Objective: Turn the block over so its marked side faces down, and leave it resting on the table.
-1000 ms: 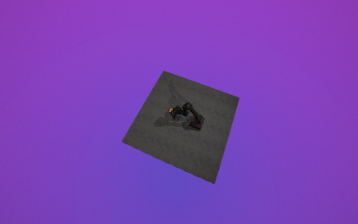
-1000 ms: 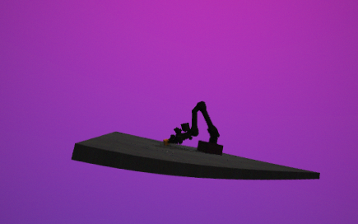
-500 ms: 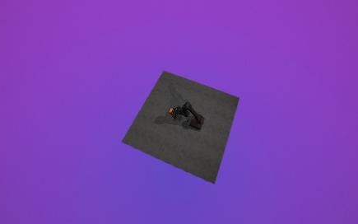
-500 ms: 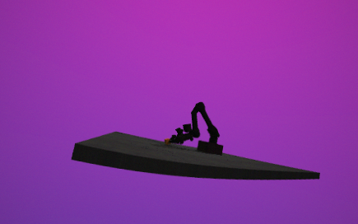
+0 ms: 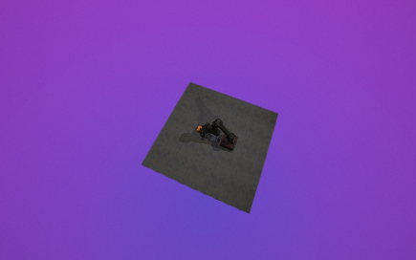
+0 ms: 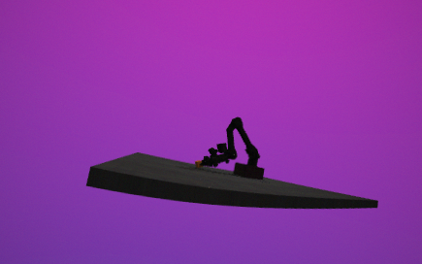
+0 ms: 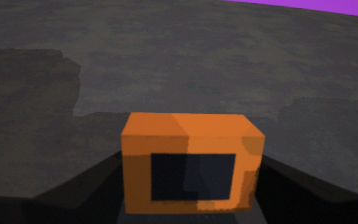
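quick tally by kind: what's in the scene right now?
Block (orange, dark patch on one face): 1
Arm with gripper, shut on the block: 1
Table: 1
Total: 3
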Controlling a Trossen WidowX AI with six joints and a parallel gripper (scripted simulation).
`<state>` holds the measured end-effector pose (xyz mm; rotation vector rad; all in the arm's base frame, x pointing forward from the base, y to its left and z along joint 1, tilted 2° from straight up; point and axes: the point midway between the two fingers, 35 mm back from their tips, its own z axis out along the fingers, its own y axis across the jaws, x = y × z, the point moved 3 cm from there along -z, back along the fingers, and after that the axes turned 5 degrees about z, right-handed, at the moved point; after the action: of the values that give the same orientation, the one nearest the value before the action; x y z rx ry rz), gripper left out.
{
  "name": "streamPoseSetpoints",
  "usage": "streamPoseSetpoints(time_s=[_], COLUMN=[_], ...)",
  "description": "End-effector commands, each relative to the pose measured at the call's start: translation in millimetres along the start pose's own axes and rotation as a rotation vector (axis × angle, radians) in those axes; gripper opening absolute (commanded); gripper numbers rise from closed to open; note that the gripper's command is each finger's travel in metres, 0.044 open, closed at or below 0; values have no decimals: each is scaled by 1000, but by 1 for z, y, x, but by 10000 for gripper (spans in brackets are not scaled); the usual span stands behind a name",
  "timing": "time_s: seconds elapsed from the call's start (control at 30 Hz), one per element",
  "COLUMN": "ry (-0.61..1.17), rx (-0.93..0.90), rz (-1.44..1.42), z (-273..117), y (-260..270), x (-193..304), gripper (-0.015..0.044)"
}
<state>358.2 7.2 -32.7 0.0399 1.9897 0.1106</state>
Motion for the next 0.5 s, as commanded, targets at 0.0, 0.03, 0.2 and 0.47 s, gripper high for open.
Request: streamPoseSetpoints(time_s=[0.0, 0.03, 0.2, 0.47], ry=[-4, -4, -4, -4], rx=[-4, -4, -4, -4], rz=[6, 6, 6, 6], z=[0, 0, 0, 0], y=[0, 0, 0, 0], x=[-1, -1, -1, -1], gripper=[289, 315, 440, 440])
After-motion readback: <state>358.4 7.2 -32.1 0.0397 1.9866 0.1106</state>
